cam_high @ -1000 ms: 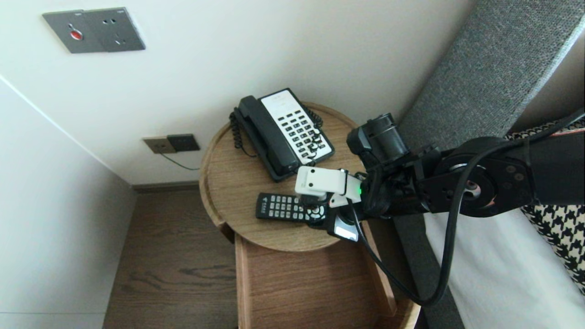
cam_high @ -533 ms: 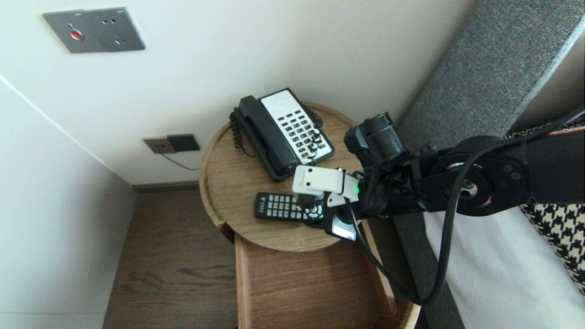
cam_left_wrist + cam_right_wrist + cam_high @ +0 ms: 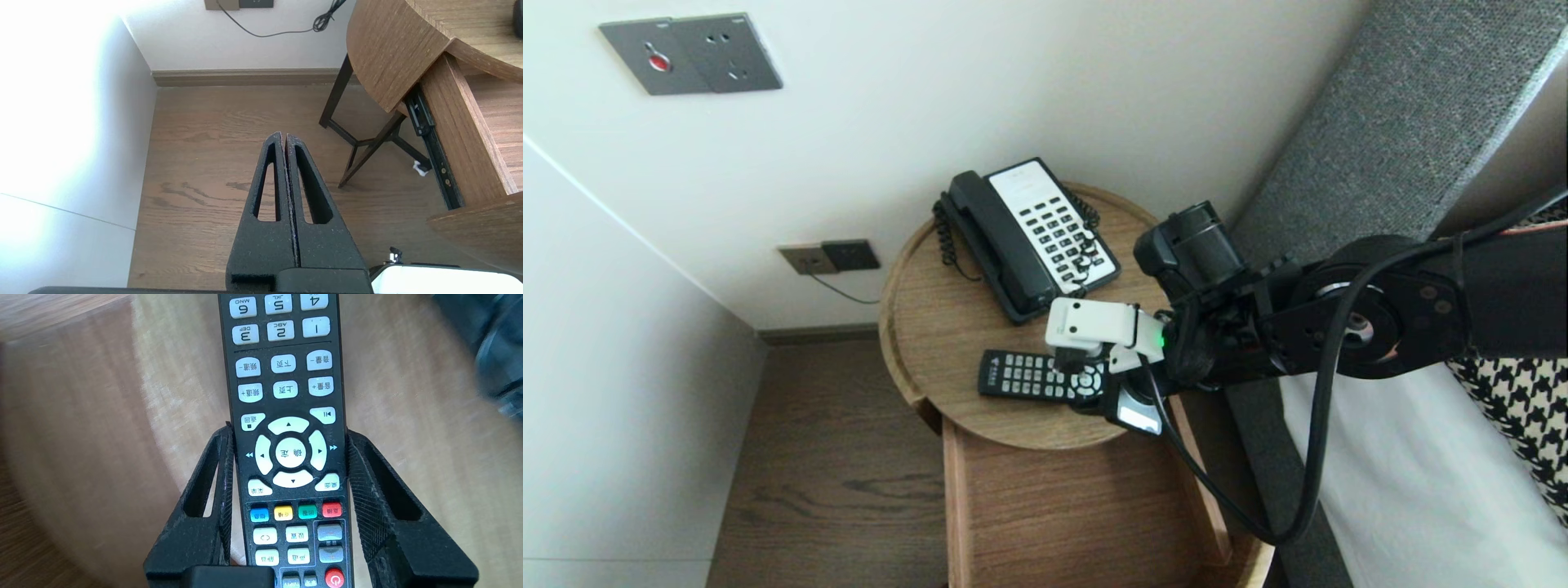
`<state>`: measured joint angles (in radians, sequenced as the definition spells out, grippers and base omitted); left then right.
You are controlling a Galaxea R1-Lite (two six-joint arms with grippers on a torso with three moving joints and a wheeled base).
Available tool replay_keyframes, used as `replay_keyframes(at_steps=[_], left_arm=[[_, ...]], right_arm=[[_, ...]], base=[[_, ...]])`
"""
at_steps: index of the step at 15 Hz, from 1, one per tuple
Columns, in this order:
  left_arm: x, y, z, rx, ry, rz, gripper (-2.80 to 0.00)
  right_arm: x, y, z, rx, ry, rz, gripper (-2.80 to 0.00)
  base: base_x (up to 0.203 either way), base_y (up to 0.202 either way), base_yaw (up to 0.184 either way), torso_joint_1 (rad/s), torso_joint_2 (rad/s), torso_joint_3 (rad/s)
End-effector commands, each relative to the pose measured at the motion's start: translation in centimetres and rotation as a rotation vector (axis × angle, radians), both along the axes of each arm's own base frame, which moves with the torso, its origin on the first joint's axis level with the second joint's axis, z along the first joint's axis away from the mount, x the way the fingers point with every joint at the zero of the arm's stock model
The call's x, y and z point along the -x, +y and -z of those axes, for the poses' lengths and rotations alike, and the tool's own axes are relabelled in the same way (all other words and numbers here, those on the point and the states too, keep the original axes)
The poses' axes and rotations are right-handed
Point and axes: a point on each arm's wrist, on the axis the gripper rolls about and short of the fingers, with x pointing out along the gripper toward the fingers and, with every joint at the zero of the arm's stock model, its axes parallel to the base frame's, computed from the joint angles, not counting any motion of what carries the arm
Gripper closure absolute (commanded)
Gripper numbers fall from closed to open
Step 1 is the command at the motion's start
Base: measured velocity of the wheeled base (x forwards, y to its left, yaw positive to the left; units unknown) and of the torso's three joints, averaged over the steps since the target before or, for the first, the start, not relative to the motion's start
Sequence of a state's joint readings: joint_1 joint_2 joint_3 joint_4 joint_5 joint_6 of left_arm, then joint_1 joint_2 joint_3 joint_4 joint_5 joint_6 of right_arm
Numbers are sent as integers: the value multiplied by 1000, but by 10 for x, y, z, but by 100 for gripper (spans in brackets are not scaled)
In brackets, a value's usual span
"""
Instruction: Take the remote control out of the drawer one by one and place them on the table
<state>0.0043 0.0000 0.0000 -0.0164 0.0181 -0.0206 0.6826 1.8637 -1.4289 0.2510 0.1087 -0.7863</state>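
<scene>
A black remote control (image 3: 1025, 374) with white buttons lies lengthwise near the front edge of the round wooden side table (image 3: 931, 327). My right gripper (image 3: 1086, 384) reaches in from the right and is shut on the remote's near end. In the right wrist view its two black fingers (image 3: 222, 457) press both long sides of the remote (image 3: 286, 396) by the round arrow pad. I cannot tell whether the remote is clear of the tabletop. My left gripper (image 3: 284, 136) hangs shut and empty over the wooden floor, left of the table.
A black-and-white desk phone (image 3: 1029, 237) sits at the back of the table. An open wooden drawer (image 3: 1062, 506) juts out under the table's front. A grey headboard (image 3: 1405, 122) and a white bed (image 3: 1405, 490) stand on the right. Wall sockets (image 3: 829, 257) are behind.
My right arm has edged slightly left with its wrist turning a little; the remote has barely shifted with it. The left arm has not moved.
</scene>
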Motion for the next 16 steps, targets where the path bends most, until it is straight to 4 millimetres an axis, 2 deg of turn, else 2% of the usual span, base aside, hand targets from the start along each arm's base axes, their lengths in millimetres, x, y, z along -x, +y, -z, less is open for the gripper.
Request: replay_keyframes(at_steps=[1,13,14,16], left_arm=[[0,0,0,1,-1,-1,0],[0,0,0,1,-2,-1,0],[0,0,0,1,-1,-1,0],[0,0,0,1,-2,-1,0]], right_arm=[[0,0,-3,-1,8,2,0],[-9,8,-1,-7,2,3,0],[-10,8,-2,-9,-1,3,-280],[-9,7,-3,-9,-1,3,-280]], base=[[0,0,0,0,0,0],[0,0,0,0,0,0],[0,0,0,0,0,0],[0,0,0,0,0,0]])
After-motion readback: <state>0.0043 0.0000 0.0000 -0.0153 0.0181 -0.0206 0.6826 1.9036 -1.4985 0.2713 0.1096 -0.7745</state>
